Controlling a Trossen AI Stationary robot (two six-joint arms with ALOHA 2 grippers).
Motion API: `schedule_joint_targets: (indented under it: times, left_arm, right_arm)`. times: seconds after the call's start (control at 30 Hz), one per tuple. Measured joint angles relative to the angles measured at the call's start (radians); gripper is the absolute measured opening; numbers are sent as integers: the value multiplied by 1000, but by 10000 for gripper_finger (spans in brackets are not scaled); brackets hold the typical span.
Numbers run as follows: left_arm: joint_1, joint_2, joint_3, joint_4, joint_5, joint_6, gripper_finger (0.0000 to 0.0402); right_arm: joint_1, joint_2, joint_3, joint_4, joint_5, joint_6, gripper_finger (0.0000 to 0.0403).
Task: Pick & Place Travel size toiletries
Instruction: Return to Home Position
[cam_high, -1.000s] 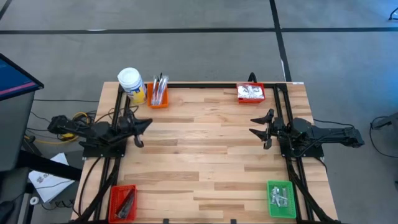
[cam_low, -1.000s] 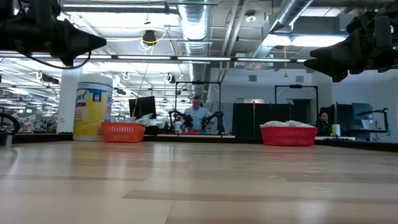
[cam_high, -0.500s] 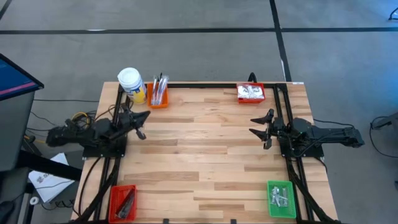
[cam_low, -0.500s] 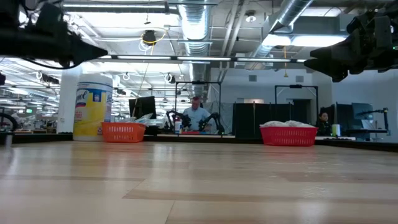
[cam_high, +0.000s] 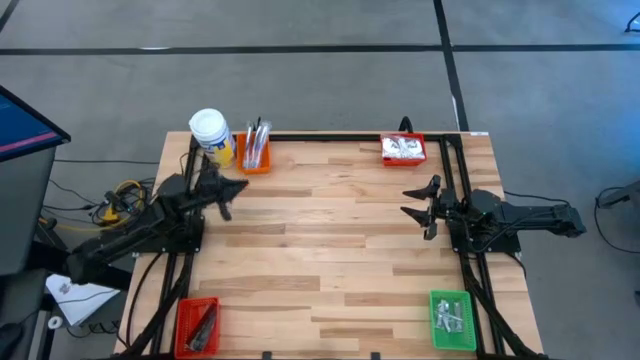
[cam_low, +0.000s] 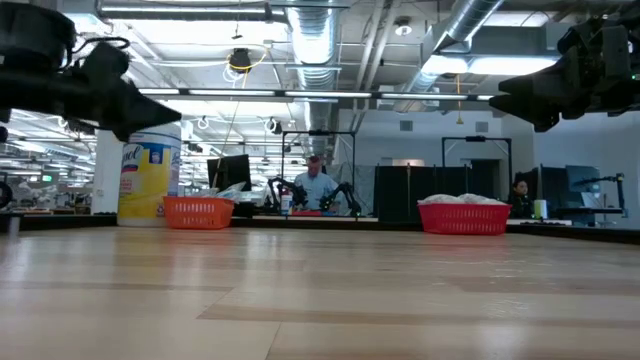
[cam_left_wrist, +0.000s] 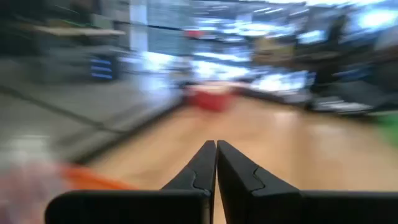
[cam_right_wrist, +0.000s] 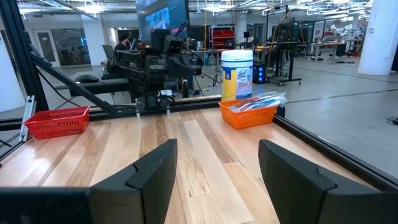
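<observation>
The toiletries lie sorted in bins at the table's corners. Toothbrushes (cam_high: 256, 138) stand in an orange bin (cam_high: 253, 160) at the far left. White packets (cam_high: 403, 147) fill a red bin (cam_high: 403, 158) at the far right. Dark bars (cam_high: 203, 322) lie in a red bin near left, silvery sachets (cam_high: 449, 314) in a green bin near right. My left gripper (cam_high: 226, 193) hovers shut and level at the left edge, pointing toward the far right, just short of the orange bin. My right gripper (cam_high: 418, 205) hovers open at the right edge, holding nothing.
A white-capped yellow jar (cam_high: 210, 134) stands beside the orange bin at the far left corner. Black frame rails (cam_high: 330, 136) run along the table's far, left and right edges. The wooden middle of the table (cam_high: 330, 240) is bare. People sit far behind the table (cam_low: 316, 185).
My left arm has swung about its base. Its gripper has gone toward the table's far edge and the orange bin, turning from pointing at the right edge to pointing far right, and has stayed shut.
</observation>
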Motion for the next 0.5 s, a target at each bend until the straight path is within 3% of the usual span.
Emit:
schedule_joint_targets:
  times: [0.07,0.13,0.2,0.37,0.5]
  left_arm:
    - [-5,15,0,20,140,-85,7]
    - [-21,18,0,23,185,-127,7]
    - [-28,18,0,21,142,-93,7]
    - [-26,18,0,8,-82,60,7]
    - [-57,17,0,30,-55,119,7]
  right_arm:
    - [0,0,0,0,0,0,218]
    - [0,0,0,0,0,0,218]
    - [0,0,0,0,0,0,218]
    - [0,0,0,0,0,0,218]
    - [0,0,0,0,0,0,218]
